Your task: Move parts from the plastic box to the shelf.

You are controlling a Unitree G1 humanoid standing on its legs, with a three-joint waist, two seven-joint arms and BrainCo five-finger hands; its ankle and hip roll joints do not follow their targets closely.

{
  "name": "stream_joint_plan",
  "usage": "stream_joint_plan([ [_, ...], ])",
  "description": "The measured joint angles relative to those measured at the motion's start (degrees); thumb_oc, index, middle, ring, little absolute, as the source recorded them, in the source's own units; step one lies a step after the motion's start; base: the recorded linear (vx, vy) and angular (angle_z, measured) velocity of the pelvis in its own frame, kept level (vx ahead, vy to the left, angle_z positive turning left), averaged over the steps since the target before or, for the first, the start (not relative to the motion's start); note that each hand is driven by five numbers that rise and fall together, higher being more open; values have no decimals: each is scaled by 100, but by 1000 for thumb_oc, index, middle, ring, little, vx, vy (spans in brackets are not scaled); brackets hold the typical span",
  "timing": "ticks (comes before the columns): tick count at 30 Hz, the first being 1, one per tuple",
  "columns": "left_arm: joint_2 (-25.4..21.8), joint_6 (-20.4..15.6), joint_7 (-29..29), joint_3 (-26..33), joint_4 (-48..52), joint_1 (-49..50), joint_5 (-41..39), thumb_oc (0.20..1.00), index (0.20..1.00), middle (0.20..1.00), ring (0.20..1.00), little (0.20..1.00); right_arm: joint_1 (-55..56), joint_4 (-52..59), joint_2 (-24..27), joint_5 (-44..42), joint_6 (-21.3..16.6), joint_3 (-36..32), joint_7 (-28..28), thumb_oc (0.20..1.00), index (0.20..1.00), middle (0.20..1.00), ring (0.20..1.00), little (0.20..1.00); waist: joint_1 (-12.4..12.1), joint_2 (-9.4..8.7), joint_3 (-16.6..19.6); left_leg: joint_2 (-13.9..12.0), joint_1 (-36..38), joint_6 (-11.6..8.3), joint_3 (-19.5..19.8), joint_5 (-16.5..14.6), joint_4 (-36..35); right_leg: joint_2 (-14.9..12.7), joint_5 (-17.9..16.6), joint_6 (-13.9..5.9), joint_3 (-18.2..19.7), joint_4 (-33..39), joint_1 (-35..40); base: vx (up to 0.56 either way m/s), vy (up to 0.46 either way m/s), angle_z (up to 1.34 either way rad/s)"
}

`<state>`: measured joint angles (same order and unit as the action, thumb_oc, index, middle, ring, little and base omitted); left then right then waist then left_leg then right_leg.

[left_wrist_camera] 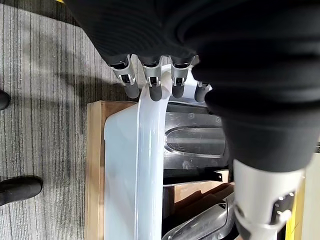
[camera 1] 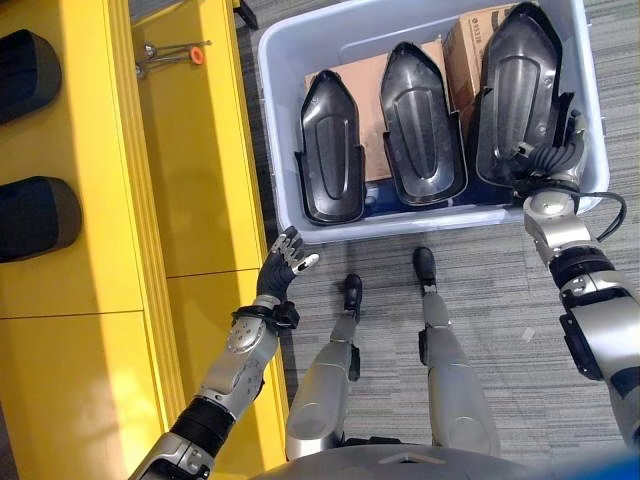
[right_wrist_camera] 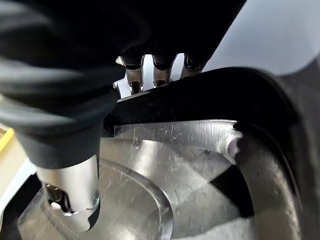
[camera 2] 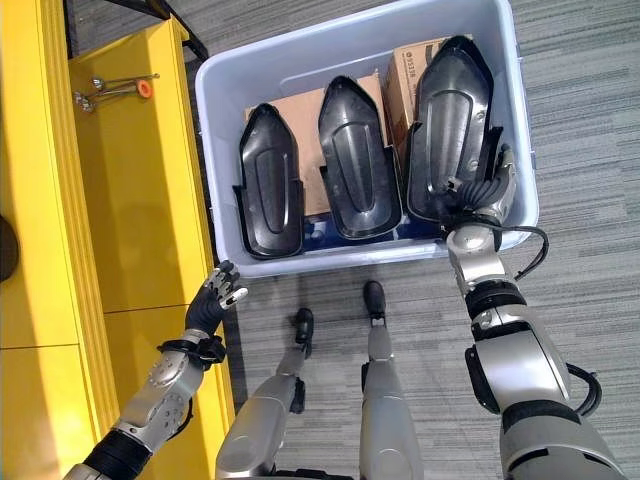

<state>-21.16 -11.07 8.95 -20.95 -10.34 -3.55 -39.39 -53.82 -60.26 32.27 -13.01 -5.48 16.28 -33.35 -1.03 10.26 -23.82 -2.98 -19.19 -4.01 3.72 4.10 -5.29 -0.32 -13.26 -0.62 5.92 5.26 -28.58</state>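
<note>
three black parts (camera 1: 420, 125) upright in one plastic box (camera 1: 275, 90), upper right; right hand (camera 1: 552, 160) open at rightmost, left hand (camera 1: 283, 265) open.

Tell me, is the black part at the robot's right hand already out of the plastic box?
Still in. The black part stands inside the plastic box, with the right hand open at its lower edge.

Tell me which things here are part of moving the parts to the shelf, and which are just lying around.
Part of the job:
plastic box
three black parts standing in it
yellow shelf
right hand, fingers open at the rightmost part's edge
left hand, open beside the shelf

Just lying about:
cardboard boxes behind the parts
metal tool with orange tip on the shelf
</note>
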Motion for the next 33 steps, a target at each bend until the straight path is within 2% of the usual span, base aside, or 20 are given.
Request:
stream_joint_plan([
  [4, 0, -43, -29, -166, 1, -27, 0, 1000, 1000, 1000, 1000, 1000, -464, -524, 13, -41, -60, 179, 52, 1000, 1000, 1000, 1000, 1000, -5, -1, 1, 5, -151, -19, 1, 47, 0, 2, 7, -26, 10, -87, -196, 2, -10, 0],
  [5, 6, -46, -31, -187, 1, -32, 1, 1000, 1000, 1000, 1000, 1000, -552, -613, 39, -40, -61, 219, 57, 705, 705, 705, 705, 705, -12, -1, 1, 4, -188, -26, 1, 67, 0, 4, 7, -26, 6, -127, -250, 5, -36, 0],
  [6, 4, -46, -31, -206, -1, -54, 0, 1000, 1000, 1000, 1000, 1000, -678, -803, 61, -38, -64, 237, 100, 360, 360, 360, 360, 360, -37, -1, 0, 2, -203, -33, 4, 80, 0, 11, 7, -26, 11, -167, -287, 0, 0, 0],
  [7, 5, -45, -32, -222, -2, -86, 1, 1000, 1000, 1000, 1000, 1000, -804, -949, 68, -46, -59, 230, 169, 200, 200, 200, 200, 200, -65, -1, 1, 0, -202, -41, 4, 90, 0, 16, 8, -27, 19, -193, -304, 0, 0, 0],
  [12, 10, -40, -45, -273, -17, -193, 1, 1000, 1000, 1000, 1000, 1000, -898, -1152, 277, -151, -51, 214, 482, 200, 200, 200, 200, 200, -181, 6, 6, -2, -201, -56, 7, 129, -1, 21, 8, -26, 17, -263, -335, 0, 0, 0],
  [14, 12, -40, -120, -270, -17, -193, 1, 1000, 1000, 1000, 1000, 1000, -870, -1113, 293, -266, 76, 170, 645, 200, 200, 200, 200, 200, -186, 23, 17, 2, -228, -55, 2, 136, 0, 25, 13, -15, 33, -320, -398, -9, -2, -4],
  [26, 11, -35, -139, -143, -14, -182, -1, 1000, 1000, 1000, 1000, 1000, 124, 210, 93, -485, 98, 105, 729, 200, 200, 200, 200, 200, -149, 28, 26, -14, 14, -52, 62, 134, -1, 21, 21, -7, -58, -340, -117, -2, -6, 3],
  [28, 7, -35, -142, -79, -7, -160, -2, 1000, 1000, 1000, 1000, 1000, 317, 528, 90, -490, 145, 72, 708, 200, 200, 200, 200, 200, -116, 1, 35, -18, 129, -48, 95, 126, -1, 16, 87, -37, -80, -335, 19, 6, -2, 8],
  [33, -8, -28, -149, 58, 0, -86, -2, 1000, 1000, 1000, 1000, 1000, 792, 1905, 79, -478, 137, -32, 562, 200, 200, 200, 200, 200, 62, -224, 80, -38, 213, -27, 159, 97, -1, 19, 120, -26, -147, -328, 131, 13, 2, 6],
])
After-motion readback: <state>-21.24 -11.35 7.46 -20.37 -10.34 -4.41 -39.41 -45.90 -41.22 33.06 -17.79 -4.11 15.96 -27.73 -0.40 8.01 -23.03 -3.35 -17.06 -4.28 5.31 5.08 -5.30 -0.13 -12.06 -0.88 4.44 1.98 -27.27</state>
